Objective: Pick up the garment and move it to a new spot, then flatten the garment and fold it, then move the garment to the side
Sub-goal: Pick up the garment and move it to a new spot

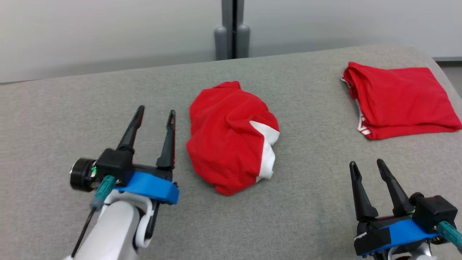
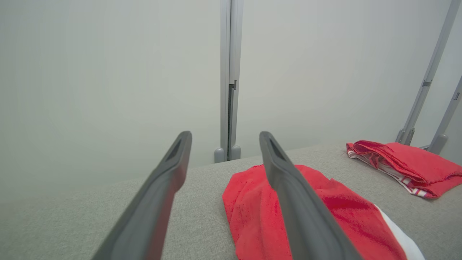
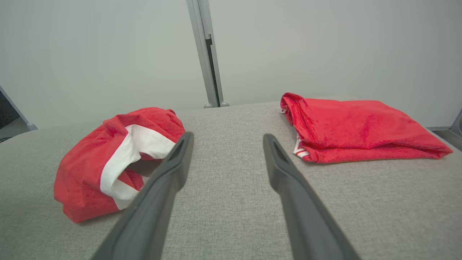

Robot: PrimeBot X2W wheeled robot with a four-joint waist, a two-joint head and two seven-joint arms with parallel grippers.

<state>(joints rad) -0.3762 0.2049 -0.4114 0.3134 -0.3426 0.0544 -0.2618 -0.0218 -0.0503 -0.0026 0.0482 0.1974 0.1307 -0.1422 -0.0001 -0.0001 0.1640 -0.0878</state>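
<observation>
The crumpled garment [image 1: 231, 137] lies in the middle of the table [image 1: 72, 108], with a folded garment [image 1: 400, 99] well apart at the far right. The left gripper [image 1: 156, 110] is just left of the crumpled one, and the right gripper [image 1: 366, 161] is at the near right.

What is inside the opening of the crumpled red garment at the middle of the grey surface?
Inside the crumpled red cloth garment a white band of fabric shows, with a shadowed hollow behind it. Deeper folds, and the grey fabric surface underneath the bundle, are covered.
</observation>
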